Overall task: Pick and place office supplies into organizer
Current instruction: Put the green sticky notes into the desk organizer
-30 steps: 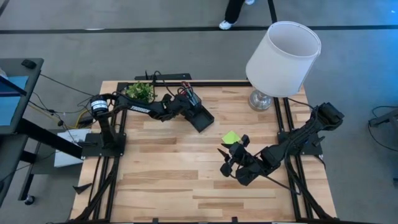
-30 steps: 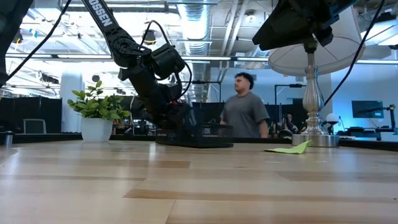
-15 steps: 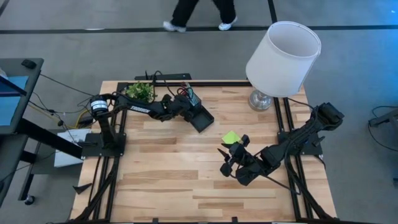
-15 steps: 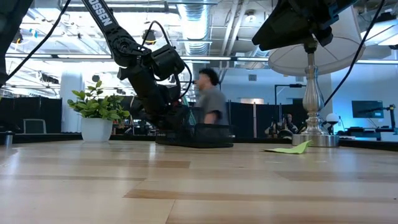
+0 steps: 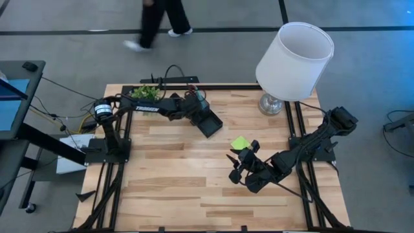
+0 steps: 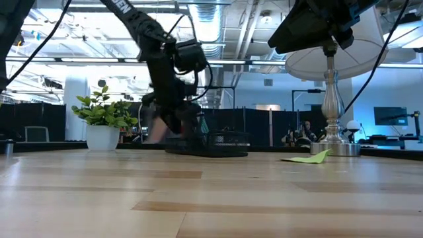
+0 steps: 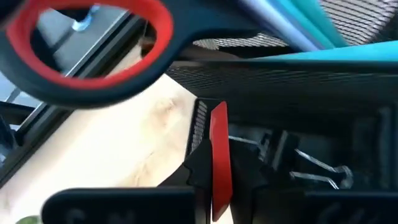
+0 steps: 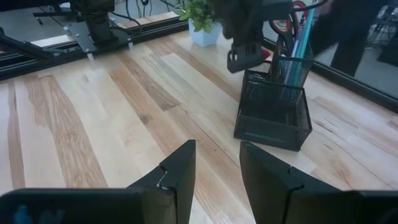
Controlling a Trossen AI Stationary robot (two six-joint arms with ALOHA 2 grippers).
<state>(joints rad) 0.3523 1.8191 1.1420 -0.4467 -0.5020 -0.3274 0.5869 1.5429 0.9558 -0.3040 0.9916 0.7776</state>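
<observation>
The left gripper (image 7: 219, 180) was closed on a small red clip (image 7: 219, 155), held just above the black mesh organizer (image 5: 208, 120). Red-handled scissors (image 7: 93, 50) and teal pens (image 8: 303, 42) stood in its cup. The right gripper (image 8: 214, 171) was parked open, well apart.

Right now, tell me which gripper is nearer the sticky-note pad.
Right. The right gripper hovers just in front of the pad, fingers open and apart from it. The left gripper is farther off, over the organizer, holding a red item.
</observation>
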